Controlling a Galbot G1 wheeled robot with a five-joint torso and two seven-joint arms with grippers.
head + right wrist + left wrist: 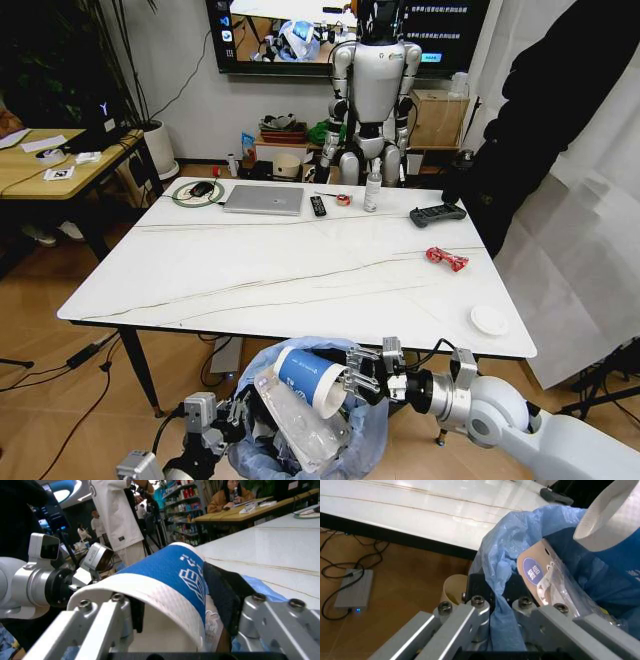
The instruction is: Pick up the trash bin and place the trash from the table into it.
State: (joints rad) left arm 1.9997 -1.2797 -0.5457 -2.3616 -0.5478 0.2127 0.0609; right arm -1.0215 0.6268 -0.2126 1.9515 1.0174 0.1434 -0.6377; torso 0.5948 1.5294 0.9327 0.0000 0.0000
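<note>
Right gripper [352, 383] is letting go of the paper cup [308, 378] over the trash bin [365, 440]; left gripper [238, 417] pinches the bin's rim, steadying it.

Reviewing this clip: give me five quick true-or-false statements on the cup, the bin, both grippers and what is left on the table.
1. The right gripper is letting go of the blue-white paper cup over the trash bin. True.
2. The left gripper is open, clear of the bin. False: it is shut on the bin's bag-lined rim.
3. The table has no trash left. False: a red wrapper and a white lid remain.
4. The bin stands on the table. False: it hangs below the near edge.
5. A clear plastic bag lies in the bin. True.
</note>
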